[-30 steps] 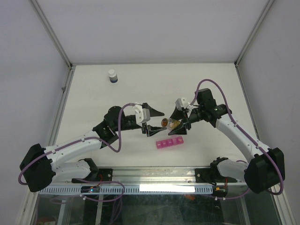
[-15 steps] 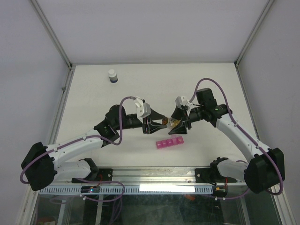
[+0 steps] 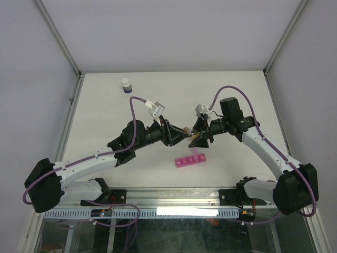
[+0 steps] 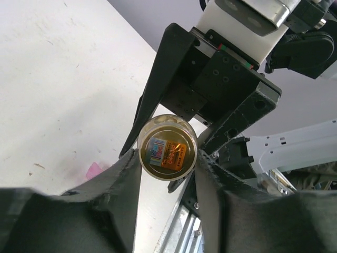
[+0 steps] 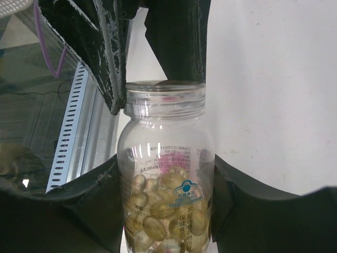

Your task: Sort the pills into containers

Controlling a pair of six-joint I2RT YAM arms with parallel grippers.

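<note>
Pills [image 5: 152, 226] show only from right wrist — left jaws and right jaws both clasp bottle [image 4: 167, 147].

The left gripper [image 3: 180, 136] has advanced to the right and slightly far since a second ago, and its fingers now flank the mouth end of the pill bottle [image 3: 195, 140]. The right gripper [image 3: 200, 138], clamped on that bottle, has shifted slightly left to meet it.

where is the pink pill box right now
Top view: the pink pill box lies on the table near its middle, just on the near-edge side of the pill bottle in the right gripper.
</note>
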